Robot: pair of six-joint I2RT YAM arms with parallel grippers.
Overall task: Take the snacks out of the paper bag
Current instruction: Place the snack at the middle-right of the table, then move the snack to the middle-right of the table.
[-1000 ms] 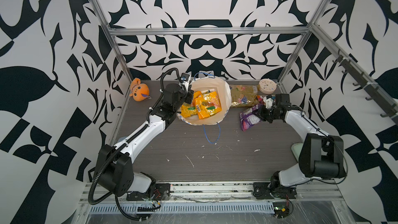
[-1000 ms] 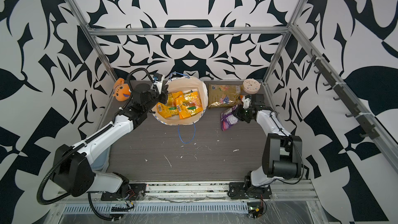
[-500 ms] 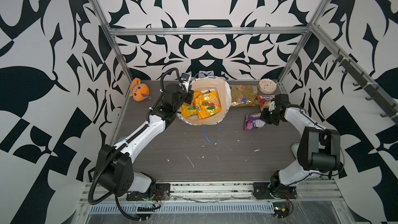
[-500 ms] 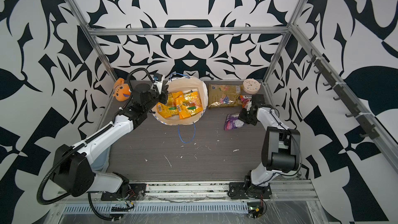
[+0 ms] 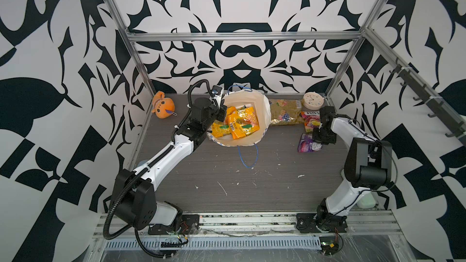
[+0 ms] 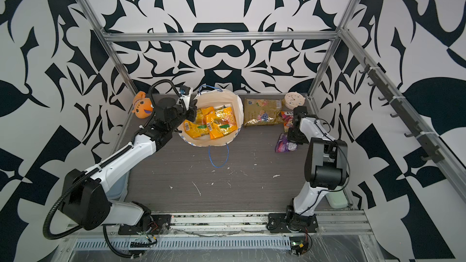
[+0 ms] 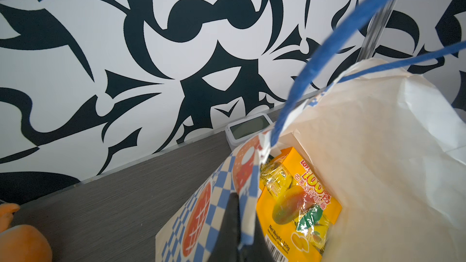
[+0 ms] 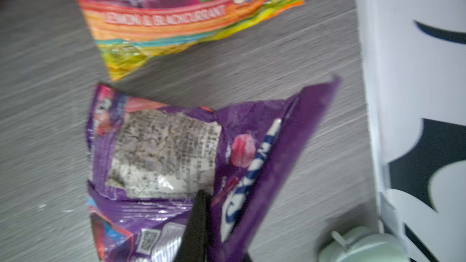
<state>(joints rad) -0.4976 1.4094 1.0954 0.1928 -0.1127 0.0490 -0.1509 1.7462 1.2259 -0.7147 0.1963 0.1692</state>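
Left gripper (image 7: 240, 235) pinched together on the paper bag (image 5: 263, 112) rim, with the orange-yellow packets (image 5: 242, 124) inside the bag right beside it. Right gripper (image 5: 317, 140) is over the purple packet (image 8: 161, 152), which lies on the table (image 5: 227, 172). That view is blurry, so I cannot tell whether its jaws grip it. FOX'S packet (image 8: 161, 16) just beside.

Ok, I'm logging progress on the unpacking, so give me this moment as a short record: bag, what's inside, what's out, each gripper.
bag: paper bag, mouth open toward the top views
inside: two orange-yellow packets visible
out on the table: gold packet, red-pink packet, purple packet
left gripper: shut on the bag's rim
right gripper: at the purple packet, grip unclear
other items: plush toy, clock
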